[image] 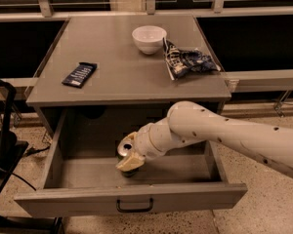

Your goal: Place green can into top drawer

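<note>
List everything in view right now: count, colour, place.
grey metal cabinet: one, grey, centre.
wide shallow grey top drawer: one, grey, pulled open, black handle in front.
round white bowl: one, white, back of the cabinet top.
crumpled dark blue snack bag: one, right of the bowl.
flat dark wrapped bar: one, left side of the cabinet top.
metal drink can: one, silver top showing, body mostly hidden, in the drawer at the claw.
black frame: one, far left.
robot arm: one, white, reaching in from the right.
claw: one, tan-tipped, inside the drawer.
</note>
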{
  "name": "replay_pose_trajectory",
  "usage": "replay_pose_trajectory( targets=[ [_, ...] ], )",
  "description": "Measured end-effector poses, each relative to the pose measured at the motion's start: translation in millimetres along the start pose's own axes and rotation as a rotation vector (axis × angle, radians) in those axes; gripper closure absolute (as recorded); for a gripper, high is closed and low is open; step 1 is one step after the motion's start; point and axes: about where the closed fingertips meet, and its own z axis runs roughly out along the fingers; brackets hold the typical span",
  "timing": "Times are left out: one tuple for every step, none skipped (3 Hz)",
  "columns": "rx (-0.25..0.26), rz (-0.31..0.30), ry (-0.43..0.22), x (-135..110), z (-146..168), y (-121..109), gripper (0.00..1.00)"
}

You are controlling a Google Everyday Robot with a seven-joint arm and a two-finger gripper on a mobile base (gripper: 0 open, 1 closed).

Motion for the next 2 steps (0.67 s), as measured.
replay_pose_trajectory(
  targets=[
    [0.0, 0.0, 0.0, 0.0, 0.0, 0.0, 0.5],
    [0.0, 0.0, 0.0, 0.0, 0.0, 0.0, 0.19]
  ],
)
